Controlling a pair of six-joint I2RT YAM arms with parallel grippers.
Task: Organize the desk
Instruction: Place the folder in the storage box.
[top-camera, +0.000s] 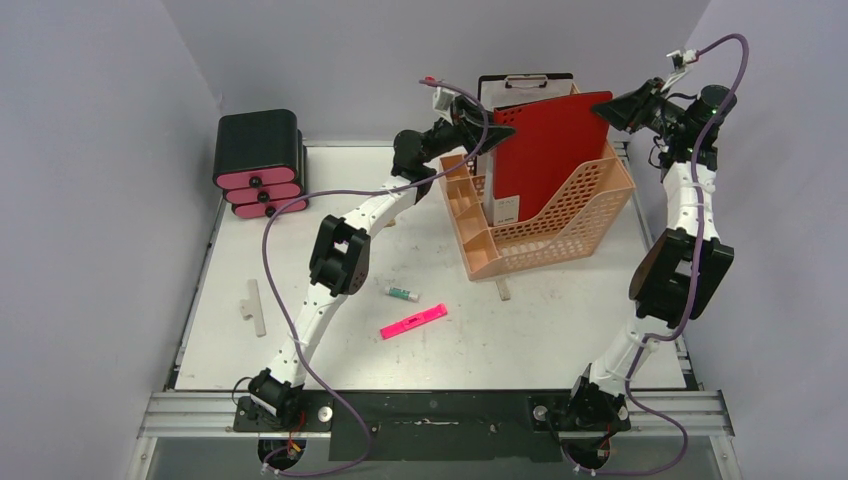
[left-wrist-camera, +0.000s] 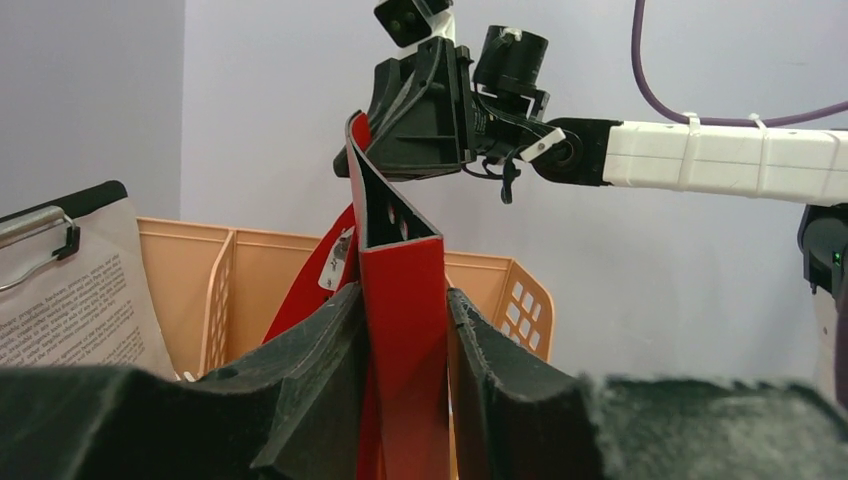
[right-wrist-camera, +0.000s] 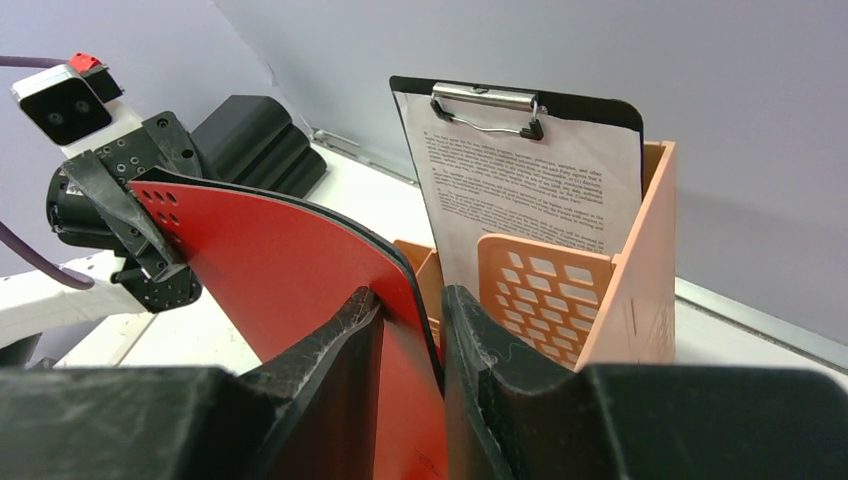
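Overhead, the tabletop (top-camera: 560, 340) is seen lying flat beyond the arm bases, its long axis running from 9 to 3 o'clock. Toward 1 o'clock a rack (top-camera: 560, 235) is stood, with a clipboard (top-camera: 525, 85) and a red folder (top-camera: 550, 150) upright in it. The folder's top corners are pinched by the narrowly closed left pincer (top-camera: 500, 130) and right pincer (top-camera: 612, 108). A drawer box (top-camera: 258, 150) is set at 10 o'clock. A marker (top-camera: 413, 322) and a tube (top-camera: 402, 293) are seen near the centre.

glossy red folder (top-camera: 550, 150), perhaps plastic; perforated plastic rack (top-camera: 560, 228); scuffed matt desk (top-camera: 560, 330).
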